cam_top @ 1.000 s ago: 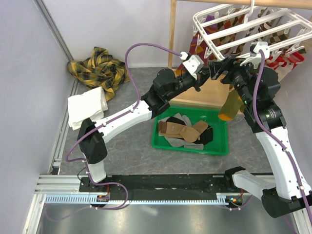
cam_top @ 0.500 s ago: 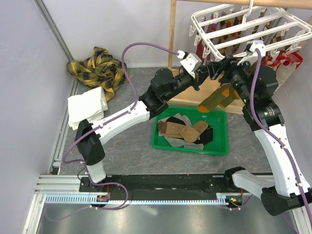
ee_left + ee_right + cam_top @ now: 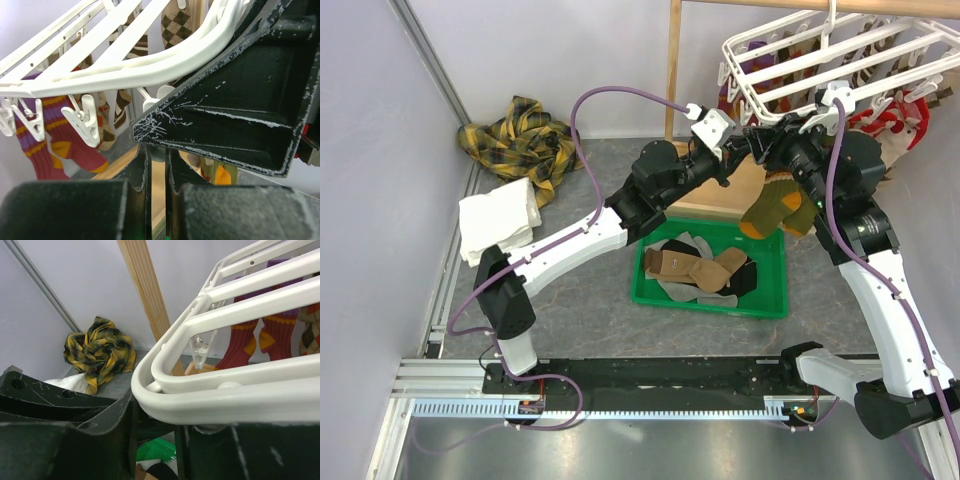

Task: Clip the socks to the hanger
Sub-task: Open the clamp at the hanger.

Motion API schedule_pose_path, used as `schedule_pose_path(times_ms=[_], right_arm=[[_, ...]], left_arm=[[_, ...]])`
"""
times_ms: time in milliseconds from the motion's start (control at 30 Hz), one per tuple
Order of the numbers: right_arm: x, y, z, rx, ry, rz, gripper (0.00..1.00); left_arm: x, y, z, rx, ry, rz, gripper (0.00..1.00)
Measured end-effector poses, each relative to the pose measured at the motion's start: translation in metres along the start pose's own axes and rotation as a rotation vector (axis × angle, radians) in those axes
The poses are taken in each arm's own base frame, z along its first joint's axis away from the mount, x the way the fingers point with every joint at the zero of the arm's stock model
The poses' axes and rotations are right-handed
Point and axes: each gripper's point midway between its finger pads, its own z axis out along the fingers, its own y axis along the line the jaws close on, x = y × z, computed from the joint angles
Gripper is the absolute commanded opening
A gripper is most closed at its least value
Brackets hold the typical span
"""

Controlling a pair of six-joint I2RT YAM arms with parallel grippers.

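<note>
Two olive socks (image 3: 778,205) below the hanger (image 3: 732,62)

In the bin (image 3: 766,301) before me lie socks (image 3: 700,268); behind it hangs the hanger (image 3: 820,55); left of it, towel (image 3: 500,225) and cloth (image 3: 520,140).

White hanger (image 3: 225,402), olive socks (image 3: 775,212) with orange toe and heel, maroon sock (image 3: 50,150) banded purple and orange, brown argyle sock (image 3: 176,22), green tray (image 3: 715,303), tan socks (image 3: 690,268), yellow-and-black plaid cloth (image 3: 525,140), white towel (image 3: 500,225), pale wooden frame (image 3: 673,70), grey tabletop (image 3: 590,300), purple cable (image 3: 620,95)
</note>
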Motion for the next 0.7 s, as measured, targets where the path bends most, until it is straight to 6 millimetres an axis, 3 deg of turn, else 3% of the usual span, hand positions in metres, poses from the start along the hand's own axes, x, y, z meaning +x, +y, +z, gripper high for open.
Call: schedule_pose_path(times_ms=[100, 267, 400, 433, 500, 600, 700], right_arm=[[-0.001, -0.002, 0.000, 0.005, -0.003, -0.014, 0.17], [-0.001, -0.007, 0.000, 0.023, -0.005, -0.034, 0.01], [-0.006, -0.007, -0.001, 0.025, -0.025, -0.036, 0.00], [-0.008, -0.006, 0.000, 0.023, -0.036, -0.035, 0.00], [-0.014, -0.004, 0.000, 0.016, -0.059, -0.026, 0.00], [-0.020, -0.001, 0.001, 0.006, -0.091, -0.016, 0.00], [-0.022, -0.001, 0.001, 0.002, -0.103, -0.011, 0.00]], left_arm=[[0.001, 0.000, 0.000, -0.002, 0.004, -0.001, 0.05], [0.002, 0.000, 0.000, -0.016, 0.009, -0.002, 0.26], [0.001, -0.001, -0.002, -0.014, 0.013, -0.004, 0.52], [0.003, -0.004, -0.002, -0.009, 0.021, -0.005, 0.63], [0.016, -0.016, -0.006, 0.017, 0.058, -0.018, 0.73], [0.048, -0.039, -0.016, 0.063, 0.142, -0.034, 0.78], [0.077, -0.050, -0.032, 0.079, 0.225, -0.041, 0.89]])
